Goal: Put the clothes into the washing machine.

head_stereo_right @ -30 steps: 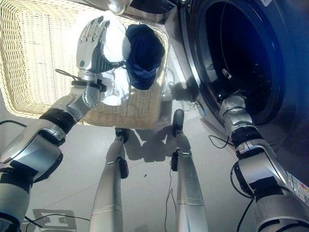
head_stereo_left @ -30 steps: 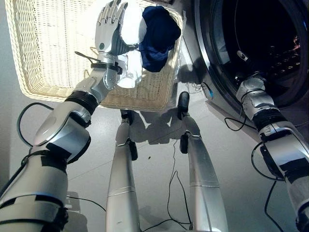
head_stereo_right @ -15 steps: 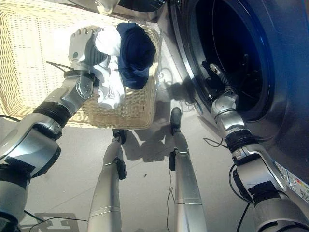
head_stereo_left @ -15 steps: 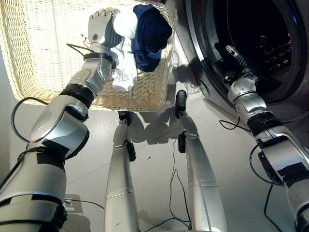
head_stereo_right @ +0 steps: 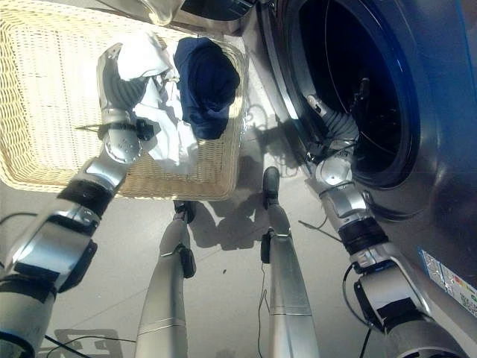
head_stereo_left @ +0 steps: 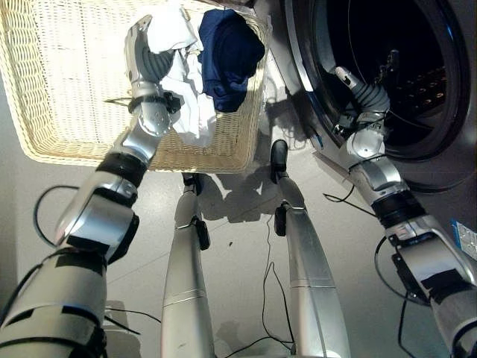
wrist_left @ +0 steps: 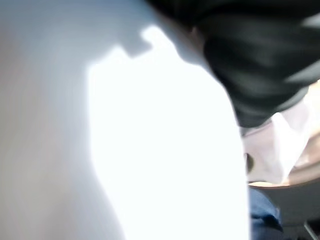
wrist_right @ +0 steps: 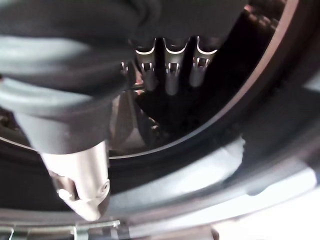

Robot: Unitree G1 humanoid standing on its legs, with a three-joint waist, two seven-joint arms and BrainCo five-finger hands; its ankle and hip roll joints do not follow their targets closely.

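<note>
My left hand [head_stereo_left: 147, 56] is over the wicker basket [head_stereo_left: 59, 97], its fingers curled round a white cloth [head_stereo_left: 188, 104] that hangs down from it above the basket floor. In the left wrist view the white cloth [wrist_left: 150, 150] lies right against the hand's dark cover. A navy garment [head_stereo_left: 227, 52] is bunched in the basket's right corner, next to the white one. My right hand [head_stereo_left: 364, 93] reaches into the washing machine's round opening [head_stereo_left: 298, 67], holding nothing. Its fingers [wrist_right: 167, 70] are straight and point into the dark drum [head_stereo_left: 417, 45].
The basket stands on the grey floor, left of the washer, with its right wall close to the door rim. The rubber seal [wrist_right: 210, 165] of the opening runs just under my right hand. A small label is stuck on the washer at the right.
My left hand went from open above the white cloth to curled round it. My right hand drew back from deep in the drum to its rim.
</note>
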